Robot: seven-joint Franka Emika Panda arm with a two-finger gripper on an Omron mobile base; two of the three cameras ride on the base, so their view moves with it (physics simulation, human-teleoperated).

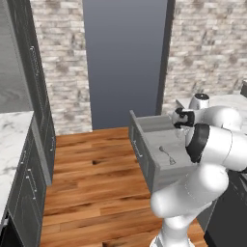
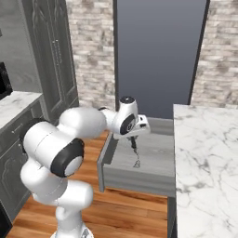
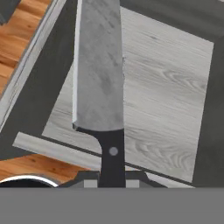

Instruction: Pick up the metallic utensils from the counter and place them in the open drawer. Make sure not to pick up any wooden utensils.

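Note:
My gripper point(image 3: 112, 178) is shut on the black handle of the small knife point(image 3: 99, 65). Its silver blade points away from the hand, over the wood-grain floor of the open grey drawer point(image 3: 166, 92). From the right base, the gripper point(image 2: 133, 135) hangs above the drawer point(image 2: 139, 179) with the knife point(image 2: 134, 142) pointing down into it. The grey metal spoon point(image 2: 137, 163) lies on the drawer floor just below. From the left base, the hand point(image 1: 181, 118) is over the drawer's far end and the spoon point(image 1: 168, 155) lies inside. The white marble counter point(image 2: 207, 153) borders the drawer. The wooden spoon is out of view.
Wooden floor point(image 1: 91, 183) stretches in front of the drawer. Grey cabinets with a marble top point(image 1: 12, 140) stand on the left, and a tall grey cabinet point(image 2: 51, 56) stands against the brick wall. My own arm point(image 2: 51, 153) bulks low beside the drawer.

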